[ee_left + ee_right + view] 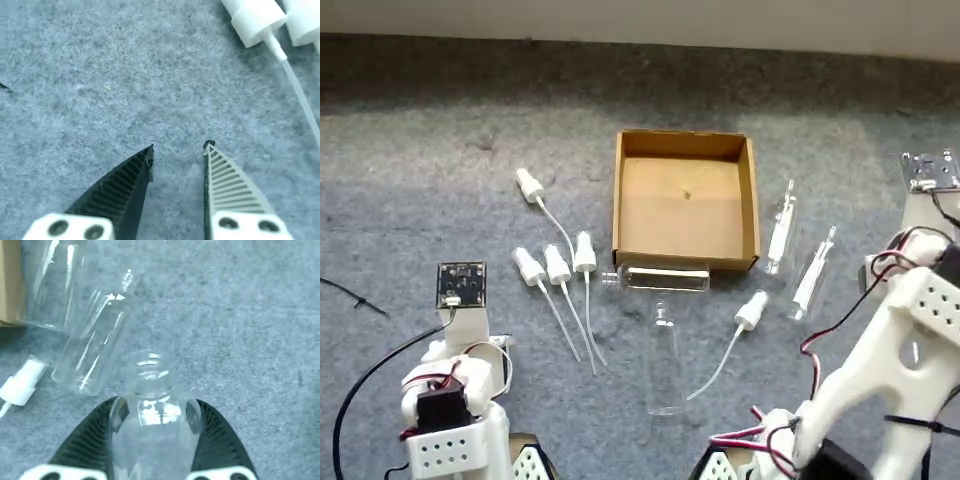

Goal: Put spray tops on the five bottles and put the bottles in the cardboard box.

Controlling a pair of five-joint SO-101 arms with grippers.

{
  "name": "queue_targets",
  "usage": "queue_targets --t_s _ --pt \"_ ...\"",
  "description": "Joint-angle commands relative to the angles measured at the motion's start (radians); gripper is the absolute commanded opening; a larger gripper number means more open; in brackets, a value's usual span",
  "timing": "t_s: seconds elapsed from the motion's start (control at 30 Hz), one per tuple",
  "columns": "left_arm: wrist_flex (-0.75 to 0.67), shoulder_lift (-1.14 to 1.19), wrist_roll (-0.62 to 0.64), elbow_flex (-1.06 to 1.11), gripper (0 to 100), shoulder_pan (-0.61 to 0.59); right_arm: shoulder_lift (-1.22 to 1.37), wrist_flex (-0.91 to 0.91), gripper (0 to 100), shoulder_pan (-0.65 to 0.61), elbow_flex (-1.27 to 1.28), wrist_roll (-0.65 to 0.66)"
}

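Observation:
My right gripper (157,401) is shut on a clear bottle (150,375), neck pointing away from the wrist, held well above the grey carpet. Two more clear bottles (95,347) (50,285) lie beyond it, beside a white spray top (22,382). From above, the cardboard box (752,200) sits in the middle. One bottle (660,278) lies along its front and another (665,360) nearer the arms. Three spray tops (557,265) lie left of the box, and a further one (530,185) lies beyond them. My left gripper (180,146) is open over bare carpet, short of two spray tops (255,17).
The right arm (900,330) stands at the right edge with red and black wires looping off it. The left arm (450,400) sits at the bottom left with a black cable running to the left. A wall edge runs along the back of the carpet.

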Motion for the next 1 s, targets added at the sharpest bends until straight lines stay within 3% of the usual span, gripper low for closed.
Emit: queue_targets --t_s 0.0,0.2,0.4,0.5,0.7,0.9,0.97 --pt "0.006 -0.015 0.002 0.019 16 0.059 -0.133 0.001 0.5 -0.076 0.085 -0.014" --pt "0.005 -0.016 -0.025 0.021 16 0.058 -0.285 -0.133 0.5 -0.176 0.298 -0.186" --pt "-0.107 -0.018 -0.46 0.004 17 -0.045 -0.335 -0.145 0.5 -0.226 0.429 -0.193" --pt "-0.11 -0.013 -0.387 -0.124 17 -0.059 -0.34 -0.147 0.5 -0.237 0.464 -0.193" --pt "-0.064 0.045 -0.387 -0.358 17 -0.054 -0.341 -0.15 0.5 -0.275 0.489 -0.238" --pt "0.02 0.433 -0.379 -0.719 17 0.005 -0.341 -0.196 0.5 -0.275 0.492 -0.27" --pt "0.075 0.585 -0.325 -0.858 17 0.047 -0.341 -0.197 0.5 -0.275 0.492 -0.27"
